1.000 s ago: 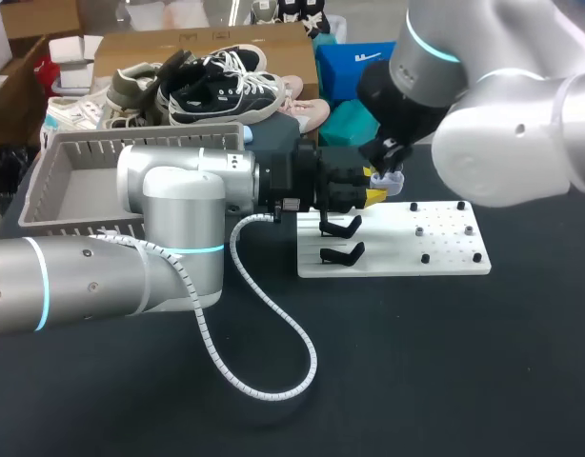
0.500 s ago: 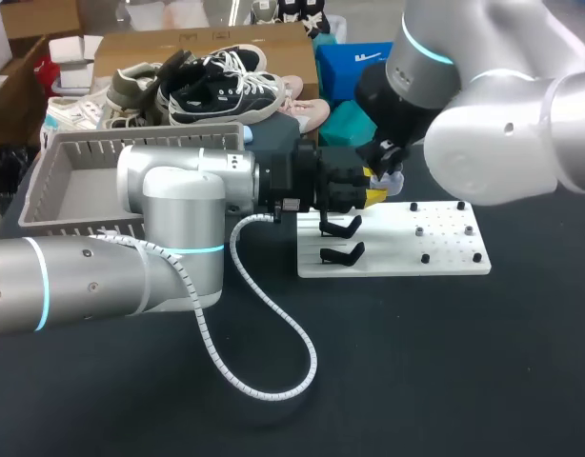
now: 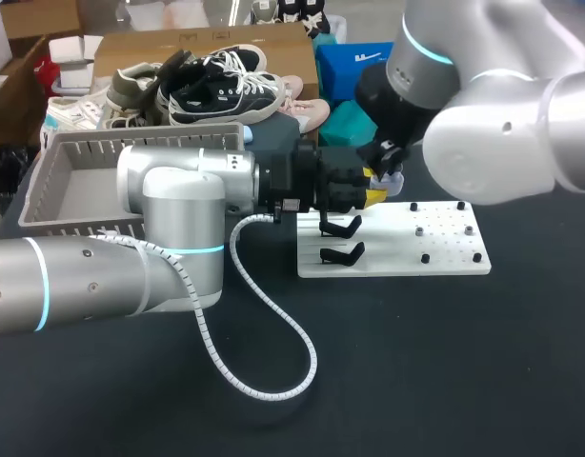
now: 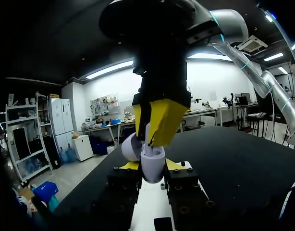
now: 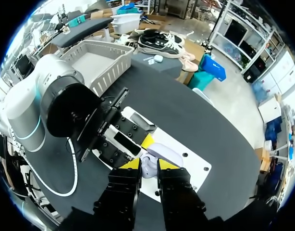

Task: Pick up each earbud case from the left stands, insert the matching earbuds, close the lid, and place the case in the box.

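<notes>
My left gripper (image 3: 373,196) reaches in from the left, over the white stand board (image 3: 435,249), and is shut on a pale lilac earbud case (image 4: 152,162) whose lid (image 4: 130,147) hangs open to one side. From above, my right gripper (image 3: 388,169) stands with its yellow tips right over the case's mouth. It is shut on a small white earbud (image 5: 147,169), which sits at the case's opening (image 5: 163,153). Two black stands (image 3: 342,228) on the board's left end are bare.
A grey basket (image 3: 45,181) stands at the back left behind my left arm. The left arm's white coiled cable (image 3: 273,324) loops over the black table in front of the board. Small black pegs (image 3: 425,258) dot the board's right half.
The right arm's upper part has shifted slightly to the left. The left gripper and the case stay where they were; the right gripper and the earbud have moved slightly down and sideways.
</notes>
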Robot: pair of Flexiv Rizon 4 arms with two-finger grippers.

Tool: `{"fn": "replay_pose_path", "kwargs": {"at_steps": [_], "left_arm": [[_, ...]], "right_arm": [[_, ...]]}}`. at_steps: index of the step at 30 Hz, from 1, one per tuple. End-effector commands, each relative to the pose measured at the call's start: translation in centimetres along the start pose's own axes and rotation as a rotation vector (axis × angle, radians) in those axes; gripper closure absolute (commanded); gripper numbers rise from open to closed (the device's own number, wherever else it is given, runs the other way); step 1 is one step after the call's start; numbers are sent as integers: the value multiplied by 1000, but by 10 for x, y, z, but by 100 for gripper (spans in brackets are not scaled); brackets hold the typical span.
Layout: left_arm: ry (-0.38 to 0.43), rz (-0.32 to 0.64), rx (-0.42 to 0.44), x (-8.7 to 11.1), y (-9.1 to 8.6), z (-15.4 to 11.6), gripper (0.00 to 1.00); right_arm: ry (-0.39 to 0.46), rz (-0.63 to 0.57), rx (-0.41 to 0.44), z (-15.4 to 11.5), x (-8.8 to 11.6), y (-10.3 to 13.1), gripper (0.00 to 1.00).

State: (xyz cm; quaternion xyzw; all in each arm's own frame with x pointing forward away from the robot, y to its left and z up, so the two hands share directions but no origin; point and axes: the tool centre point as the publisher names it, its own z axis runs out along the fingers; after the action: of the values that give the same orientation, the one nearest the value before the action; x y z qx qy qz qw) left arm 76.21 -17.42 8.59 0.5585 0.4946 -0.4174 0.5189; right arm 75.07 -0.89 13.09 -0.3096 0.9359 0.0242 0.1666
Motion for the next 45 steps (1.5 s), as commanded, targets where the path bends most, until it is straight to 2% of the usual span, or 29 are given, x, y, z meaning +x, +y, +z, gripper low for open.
{"fn": "replay_pose_path", "kwargs": {"at_steps": [1,14,18,23,45], "left_arm": [[-3,1,-1,0,1,0,100],[-3,1,-1,0,1,0,100],[-3,1,-1,0,1,0,100],[-3,1,-1,0,1,0,100],[-3,1,-1,0,1,0,100]], "right_arm": [[5,-1,-2,3,-2,0,100],[7,-6,-1,3,0,1,100],[8,-6,-2,2,0,1,88],[8,-6,-4,2,0,2,82],[6,-1,-2,1,1,1,75]]}}
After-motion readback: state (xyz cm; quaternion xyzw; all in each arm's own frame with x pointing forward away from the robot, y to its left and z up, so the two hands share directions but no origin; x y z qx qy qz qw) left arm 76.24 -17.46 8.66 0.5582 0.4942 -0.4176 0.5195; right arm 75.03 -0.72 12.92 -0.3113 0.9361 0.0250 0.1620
